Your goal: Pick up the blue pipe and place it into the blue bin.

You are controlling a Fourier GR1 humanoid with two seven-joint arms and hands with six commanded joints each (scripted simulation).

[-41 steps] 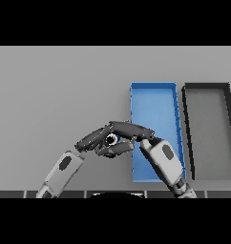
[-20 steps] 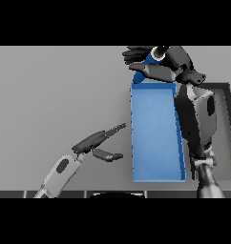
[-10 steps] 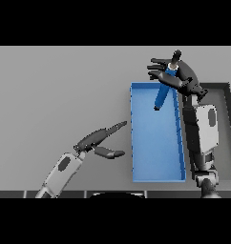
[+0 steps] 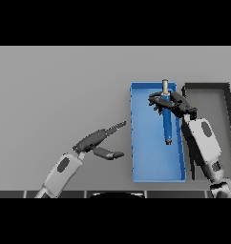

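The blue pipe [image 4: 167, 121] with grey ends lies lengthwise over the right part of the blue bin [image 4: 143, 143], its upper grey tip at the bin's far wall. My right hand [image 4: 176, 104] is over the bin's far right corner, with fingers curled round the pipe's upper part. Whether the pipe rests on the bin floor or hangs just above it cannot be made out. My left hand [image 4: 94, 141] hovers open over the table, left of the bin, its fingers pointing toward the bin's left wall.
A black bin [image 4: 217, 95] stands right beside the blue bin, partly covered by my right forearm [image 4: 203, 143]. Grey table [image 4: 60, 86] stretches to the left and far side.
My right hand has come down and back toward me with the pipe, from above the bin's far edge to low inside the bin. The left hand has stayed almost still.
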